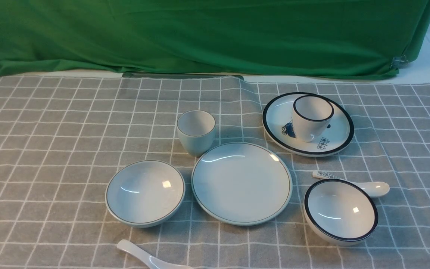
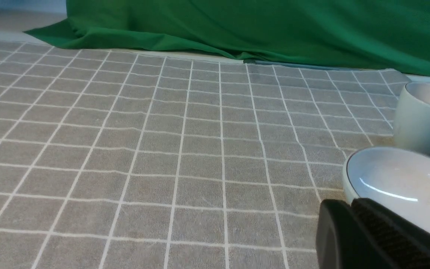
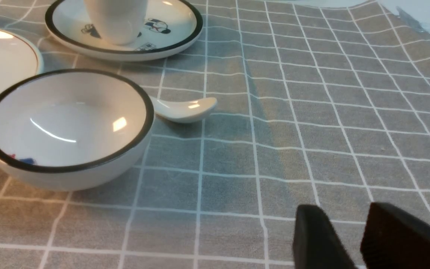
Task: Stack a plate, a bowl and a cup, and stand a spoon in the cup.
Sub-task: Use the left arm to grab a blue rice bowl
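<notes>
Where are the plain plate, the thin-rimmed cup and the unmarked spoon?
plain plate (image 1: pixel 242 183), front view, centre of its well.
thin-rimmed cup (image 1: pixel 196 145), front view, outer wall.
unmarked spoon (image 1: pixel 137 252), front view, handle.

Two plates: the plain pale blue-white plate (image 1: pixel 242 183) and the black-rimmed plate (image 1: pixel 276 121) with a blue drawing. Two bowls: the pale bowl (image 1: pixel 145 192) with a thin grey-green rim line and the black-rimmed bowl (image 1: pixel 340 211). Two cups: the pale handleless cup (image 1: pixel 196 132) and the black-rimmed cup (image 1: pixel 312 117). Two ceramic soup spoons: the plain white spoon (image 1: pixel 144 256) and the printed-handle spoon (image 1: pixel 375 188). One grey checked tablecloth (image 1: pixel 50 149). One green drape (image 1: pixel 215 33).
</notes>
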Motion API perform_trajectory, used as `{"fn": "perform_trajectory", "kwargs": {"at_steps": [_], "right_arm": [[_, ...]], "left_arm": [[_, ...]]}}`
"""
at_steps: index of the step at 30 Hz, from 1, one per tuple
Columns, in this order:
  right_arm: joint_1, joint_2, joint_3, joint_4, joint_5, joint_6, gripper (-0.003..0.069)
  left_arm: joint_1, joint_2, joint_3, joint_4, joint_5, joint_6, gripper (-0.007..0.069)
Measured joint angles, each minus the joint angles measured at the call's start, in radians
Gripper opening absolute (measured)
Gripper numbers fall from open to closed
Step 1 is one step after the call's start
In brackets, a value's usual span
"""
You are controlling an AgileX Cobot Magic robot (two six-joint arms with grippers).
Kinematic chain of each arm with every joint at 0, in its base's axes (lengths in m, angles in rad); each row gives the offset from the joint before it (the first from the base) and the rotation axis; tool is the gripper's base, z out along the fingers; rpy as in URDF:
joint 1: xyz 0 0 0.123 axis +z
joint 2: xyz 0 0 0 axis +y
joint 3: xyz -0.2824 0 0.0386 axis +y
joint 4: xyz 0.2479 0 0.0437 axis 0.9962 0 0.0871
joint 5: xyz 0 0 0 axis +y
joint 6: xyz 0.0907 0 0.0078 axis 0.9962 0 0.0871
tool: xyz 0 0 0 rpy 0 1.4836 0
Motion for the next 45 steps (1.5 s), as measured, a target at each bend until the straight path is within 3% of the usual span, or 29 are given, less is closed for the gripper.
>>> {"fn": "perform_trajectory", "kwargs": {"at_steps": [5, 13, 16, 17, 18, 21, 25, 26, 27, 30, 32, 36, 39, 41, 42, 45], "right_arm": [[0.0, 0.0, 0.0, 0.0, 0.0, 0.0, 0.0242], [0.0, 0.0, 0.0, 0.028, -0.049, 0.034, 0.0242], [0.0, 0.0, 0.0, 0.233, -0.232, 0.277, 0.0242], [0.0, 0.0, 0.0, 0.243, -0.244, 0.293, 0.0242], [0.0, 0.0, 0.0, 0.308, -0.36, 0.401, 0.0242], [0.0, 0.0, 0.0, 0.333, -0.454, 0.45, 0.0242], [0.0, 0.0, 0.0, 0.346, -0.547, 0.47, 0.0242], [0.0, 0.0, 0.0, 0.346, -0.552, 0.47, 0.0242], [0.0, 0.0, 0.0, 0.347, -0.562, 0.471, 0.0242], [0.0, 0.0, 0.0, 0.349, -0.571, 0.472, 0.0242], [0.0, 0.0, 0.0, 0.35, -0.576, 0.484, 0.0242], [0.002, 0.0, -0.002, 0.35, -0.547, 0.496, 0.0242], [0.043, 0.005, -0.084, 0.352, -0.285, 0.447, 0.0201], [0.074, 0.034, -0.161, 0.348, -0.159, 0.356, 0.015], [0.105, 0.09, -0.244, 0.347, -0.006, 0.251, 0.0083], [0.164, 0.278, -0.409, 0.337, 0.21, 0.145, 0.0034]], "left_arm": [[0.0, 0.0, 0.0, -0.146, -0.261, -0.113, 0.0017], [0.0, 0.0, 0.0, -0.194, -0.566, -0.33, 0.0017], [0.0, -0.001, -0.006, -0.198, -0.716, -0.476, 0.0017], [0.0, -0.001, -0.006, -0.198, -0.716, -0.485, 0.0017], [0.0, 0.018, -0.087, -0.198, -0.628, -0.565, 0.0017], [0.0, 0.104, -0.263, -0.118, -0.406, -0.603, 0.0017], [0.0, 0.344, -0.573, 0.025, 0.05, -0.549, 0.0017], [0.0, 0.359, -0.587, 0.025, 0.074, -0.549, 0.0017], [0.0, 0.497, -0.701, 0.02, 0.283, -0.445, 0.0017], [0.0, 0.672, -0.8, -0.023, 0.502, -0.326, 0.0017], [0.0, 0.851, -0.854, -0.108, 0.672, -0.185, 0.0017], [0.0, 1.075, -0.862, -0.183, 0.745, -0.035, 0.0017], [0.0, 1.192, -0.864, -0.189, 0.738, 0.008, 0.0007], [-0.003, 1.226, -0.867, -0.189, 0.73, 0.012, 0.0004], [-0.016, 1.253, -0.87, -0.185, 0.706, 0.016, 0.0001], [-0.075, 1.316, -0.894, -0.16, 0.667, 0.002, 0.0001]]}}
